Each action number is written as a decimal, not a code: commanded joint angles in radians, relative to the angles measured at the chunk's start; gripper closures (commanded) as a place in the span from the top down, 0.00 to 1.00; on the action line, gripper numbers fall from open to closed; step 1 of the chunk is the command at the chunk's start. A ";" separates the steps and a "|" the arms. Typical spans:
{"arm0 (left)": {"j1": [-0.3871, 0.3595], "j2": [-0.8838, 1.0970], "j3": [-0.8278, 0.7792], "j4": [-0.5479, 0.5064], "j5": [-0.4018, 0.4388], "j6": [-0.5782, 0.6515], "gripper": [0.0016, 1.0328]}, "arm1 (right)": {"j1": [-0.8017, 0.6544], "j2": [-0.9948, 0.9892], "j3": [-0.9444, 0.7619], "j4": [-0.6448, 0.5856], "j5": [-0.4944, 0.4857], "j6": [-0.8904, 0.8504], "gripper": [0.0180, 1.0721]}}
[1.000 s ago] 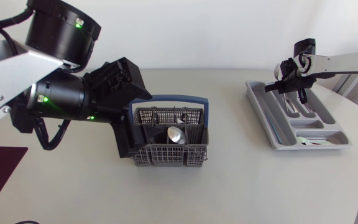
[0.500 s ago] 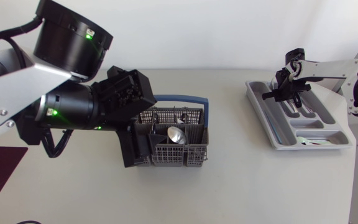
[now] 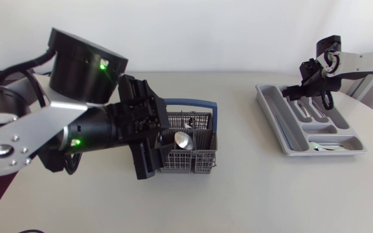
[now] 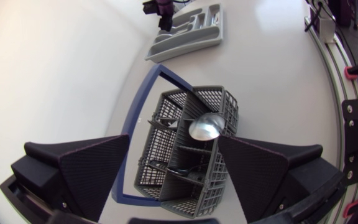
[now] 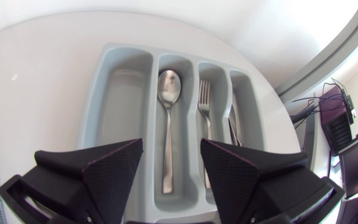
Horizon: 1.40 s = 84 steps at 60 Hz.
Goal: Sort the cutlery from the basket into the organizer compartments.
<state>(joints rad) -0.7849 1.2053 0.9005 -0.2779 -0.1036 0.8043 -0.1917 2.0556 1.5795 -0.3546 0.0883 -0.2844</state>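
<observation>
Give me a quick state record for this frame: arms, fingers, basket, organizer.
left gripper: at the basket's left side, fingers open, holding nothing
right gripper: above the organizer, fingers open, holding nothing
basket contents: upright spoon, bowl up; other cutlery lower in the cells
organizer contents: sorted spoon, fork and what looks like a knife, side by side, one per long compartment
task status: basket not yet emptied

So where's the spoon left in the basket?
Left of centre in the head view, the spoon stands bowl-up in the basket, ahead of the open left gripper.
</observation>
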 commanded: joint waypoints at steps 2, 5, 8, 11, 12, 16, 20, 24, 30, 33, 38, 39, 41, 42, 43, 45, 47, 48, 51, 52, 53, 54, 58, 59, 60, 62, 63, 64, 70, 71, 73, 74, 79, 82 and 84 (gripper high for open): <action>-0.028 0.010 -0.064 0.046 -0.025 0.099 0.96 | 0.009 -0.123 -0.150 0.039 -0.048 -0.029 0.69; -0.036 0.000 -0.098 0.108 -0.039 0.147 0.96 | 0.011 -0.166 -0.204 0.049 -0.065 -0.038 0.69; -0.050 -0.007 -0.135 0.198 -0.081 0.203 0.96 | 0.012 -0.213 -0.259 0.054 -0.113 -0.052 0.69; -0.066 0.000 -0.147 0.223 -0.108 0.246 0.96 | 0.014 -0.253 -0.309 0.062 -0.145 -0.058 0.69; -0.070 0.005 -0.152 0.235 -0.110 0.266 0.96 | 0.014 -0.268 -0.329 0.063 -0.148 -0.061 0.69; -0.074 0.007 -0.170 0.270 -0.110 0.315 0.96 | 0.020 -0.318 -0.400 0.077 -0.179 -0.075 0.70; -0.094 -0.003 -0.207 0.333 -0.110 0.391 0.96 | 0.026 -0.376 -0.480 0.089 -0.206 -0.082 0.69; -0.103 -0.006 -0.213 0.342 -0.105 0.426 0.96 | 0.037 -0.426 -0.541 0.094 -0.239 -0.096 0.70; -0.108 0.014 -0.229 0.384 -0.104 0.492 0.96 | 0.060 -0.500 -0.619 0.103 -0.256 -0.111 0.69; -0.105 0.031 -0.235 0.422 -0.104 0.521 0.94 | 0.072 -0.532 -0.651 0.105 -0.257 -0.119 0.69; -0.100 0.060 -0.258 0.496 -0.104 0.596 0.93 | 0.086 -0.594 -0.711 0.106 -0.279 -0.127 0.70; -0.100 0.066 -0.264 0.510 -0.104 0.615 0.93 | 0.090 -0.604 -0.724 0.106 -0.279 -0.127 0.70; -0.099 0.079 -0.275 0.543 -0.104 0.644 0.93 | 0.100 -0.620 -0.743 0.108 -0.280 -0.128 0.70; -0.099 0.082 -0.279 0.552 -0.105 0.653 0.93 | 0.103 -0.627 -0.753 0.109 -0.280 -0.128 0.70; -0.097 0.088 -0.282 0.556 -0.105 0.662 0.93 | 0.104 -0.632 -0.760 0.111 -0.282 -0.130 0.70; -0.094 0.097 -0.287 0.562 -0.105 0.685 0.93 | 0.107 -0.643 -0.774 0.114 -0.286 -0.130 0.70; -0.091 0.105 -0.293 0.565 -0.105 0.702 0.93 | 0.112 -0.650 -0.788 0.115 -0.291 -0.131 0.70; -0.088 0.106 -0.295 0.565 -0.105 0.710 0.92 | 0.115 -0.654 -0.793 0.117 -0.291 -0.131 0.70; -0.086 0.106 -0.291 0.565 -0.105 0.714 0.92 | 0.117 -0.658 -0.805 0.117 -0.291 -0.136 0.70; -0.085 0.102 -0.288 0.563 -0.107 0.714 0.92 | 0.117 -0.658 -0.809 0.117 -0.292 -0.136 0.70; -0.083 0.100 -0.285 0.559 -0.108 0.716 0.92 | 0.118 -0.660 -0.813 0.118 -0.294 -0.137 0.70; -0.082 0.096 -0.284 0.554 -0.108 0.716 0.92 | 0.118 -0.661 -0.816 0.118 -0.294 -0.137 0.70; -0.080 0.080 -0.282 0.556 -0.108 0.740 0.92 | 0.121 -0.663 -0.823 0.120 -0.295 -0.142 0.70; -0.077 0.079 -0.281 0.563 -0.108 0.748 0.91 | 0.121 -0.664 -0.826 0.120 -0.297 -0.144 0.70; -0.076 0.079 -0.281 0.566 -0.108 0.753 0.91 | 0.121 -0.666 -0.826 0.120 -0.297 -0.144 0.70; -0.073 0.080 -0.281 0.571 -0.108 0.765 0.90 | 0.124 -0.667 -0.826 0.123 -0.298 -0.144 0.70; -0.071 0.085 -0.282 0.577 -0.108 0.779 0.89 | 0.126 -0.667 -0.826 0.123 -0.297 -0.142 0.70; -0.066 0.091 -0.285 0.585 -0.108 0.789 0.89 | 0.126 -0.667 -0.826 0.123 -0.298 -0.142 0.70; -0.063 0.111 -0.295 0.618 -0.108 0.812 0.83 | 0.129 -0.666 -0.829 0.131 -0.297 -0.137 0.70; -0.063 0.111 -0.295 0.620 -0.108 0.814 0.82 | 0.130 -0.666 -0.831 0.132 -0.298 -0.137 0.70; -0.063 0.112 -0.295 0.623 -0.108 0.816 0.79 | 0.132 -0.663 -0.834 0.135 -0.298 -0.137 0.70; -0.063 0.115 -0.295 0.625 -0.108 0.817 0.78 | 0.132 -0.660 -0.837 0.138 -0.298 -0.137 0.70; -0.065 0.122 -0.295 0.629 -0.105 0.832 0.66 | 0.133 -0.655 -0.846 0.146 -0.297 -0.137 0.70; -0.070 0.123 -0.296 0.634 -0.102 0.840 0.60 | 0.133 -0.654 -0.849 0.149 -0.297 -0.137 0.70; -0.073 0.123 -0.298 0.634 -0.100 0.843 0.57 | 0.132 -0.654 -0.851 0.151 -0.297 -0.137 0.70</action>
<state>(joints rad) -0.8539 1.3113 0.6289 0.3393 -0.2077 1.5997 -0.0662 1.4048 0.7612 -0.2123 -0.2062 -0.4129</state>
